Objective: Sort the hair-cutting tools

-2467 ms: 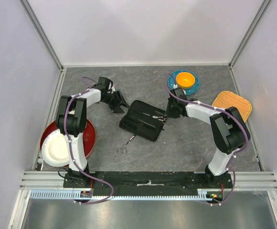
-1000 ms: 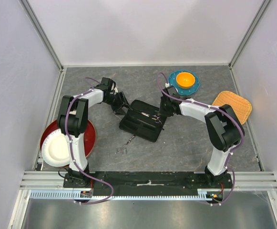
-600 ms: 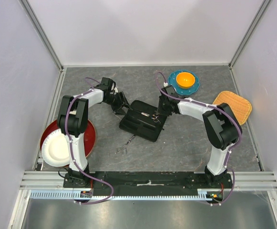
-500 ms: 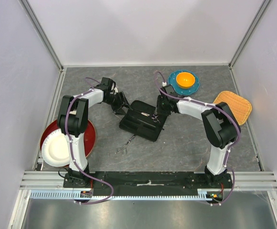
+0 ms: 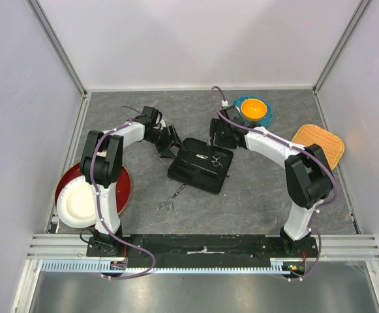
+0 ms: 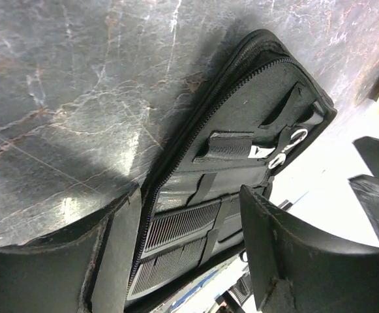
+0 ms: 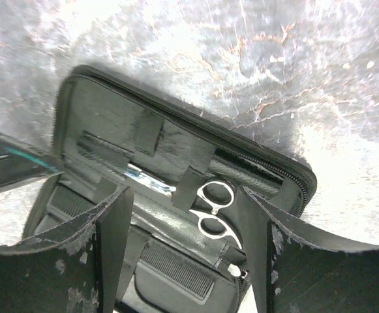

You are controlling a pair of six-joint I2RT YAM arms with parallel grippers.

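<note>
1. An open black rectangular zip case [image 5: 192,172] lies flat near the middle of the desk, slightly toward the far edge.
2. One pair of slim silver metal scissors [image 7: 212,210] is tucked under the case's straps on its far half, finger loops toward the right edge.
3. Two long black toothed combs [image 6: 179,226] sit side by side in pockets on the case's other half.
4. A second pair of silver scissors [image 5: 170,201] lies loose on the desk, just off the case's near-left corner, loops toward the near edge.
5. The left gripper [image 6: 189,189] reaches out low toward the case's left end. Its fingers are spread wide with nothing between them. Whether they touch the case cannot be told.
6. The right gripper [image 7: 184,192] hangs over the far edge of the case, pointing down at the strapped scissors. Its jaws are wide apart and grip nothing.
</note>
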